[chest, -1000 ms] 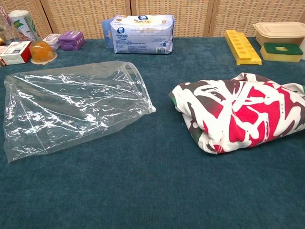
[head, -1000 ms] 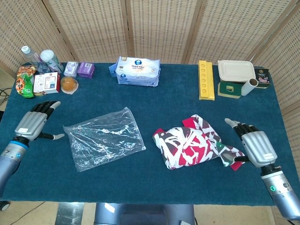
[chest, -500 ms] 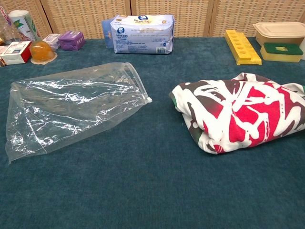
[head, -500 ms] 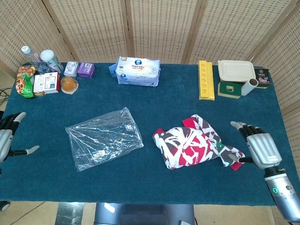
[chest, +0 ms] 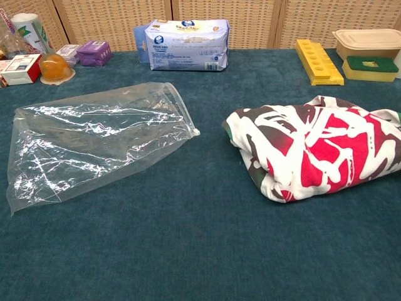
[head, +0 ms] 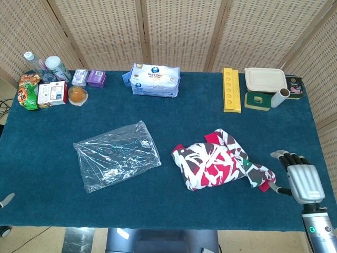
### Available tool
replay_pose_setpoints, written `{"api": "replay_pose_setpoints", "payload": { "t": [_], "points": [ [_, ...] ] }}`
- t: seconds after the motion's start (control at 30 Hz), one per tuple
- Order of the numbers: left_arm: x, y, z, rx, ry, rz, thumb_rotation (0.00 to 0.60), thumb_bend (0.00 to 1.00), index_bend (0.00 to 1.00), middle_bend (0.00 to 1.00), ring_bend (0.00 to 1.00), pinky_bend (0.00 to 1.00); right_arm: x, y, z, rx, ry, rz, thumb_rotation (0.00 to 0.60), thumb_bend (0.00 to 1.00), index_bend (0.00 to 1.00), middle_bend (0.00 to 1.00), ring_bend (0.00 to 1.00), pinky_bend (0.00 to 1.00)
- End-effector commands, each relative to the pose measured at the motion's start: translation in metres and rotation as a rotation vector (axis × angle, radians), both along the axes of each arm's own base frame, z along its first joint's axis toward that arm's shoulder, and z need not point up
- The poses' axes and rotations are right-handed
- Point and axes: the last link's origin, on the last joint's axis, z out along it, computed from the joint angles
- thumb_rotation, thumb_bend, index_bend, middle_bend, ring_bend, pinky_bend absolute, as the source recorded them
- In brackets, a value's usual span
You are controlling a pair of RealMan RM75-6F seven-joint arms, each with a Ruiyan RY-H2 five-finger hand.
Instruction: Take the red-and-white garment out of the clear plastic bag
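The red-and-white garment [head: 218, 166] lies crumpled on the blue table, right of centre, outside the bag; the chest view shows it at the right [chest: 319, 147]. The clear plastic bag [head: 117, 155] lies flat and empty to its left, also in the chest view [chest: 94, 141]. My right hand [head: 301, 176] hovers at the table's near right corner, right of the garment, fingers extended and holding nothing. Of my left hand only a fingertip [head: 5, 199] shows at the left edge of the head view. The chest view shows neither hand.
Along the far edge stand a pack of wipes [head: 155, 80], a yellow tray [head: 230, 89], a lidded container [head: 265, 80] behind a green box, purple boxes [head: 96, 78], and bottles and snacks [head: 39, 84] at the back left.
My left hand has pulled back off the table to the near left, almost out of view. My right hand has drawn back from the garment. The bag has settled flatter.
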Motion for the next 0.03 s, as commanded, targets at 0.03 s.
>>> {"api": "replay_pose_setpoints", "payload": {
  "t": [0.03],
  "points": [
    [0.0032,-0.0034,-0.0002,0.011,-0.004,-0.006,0.528,0.06,0.13,0.11,0.02,0.09,-0.0011,0.0026,0.0009,-0.002,-0.004,0.003,0.544,0.19,0.28,0.28,0.30,0.31]
  ]
}}
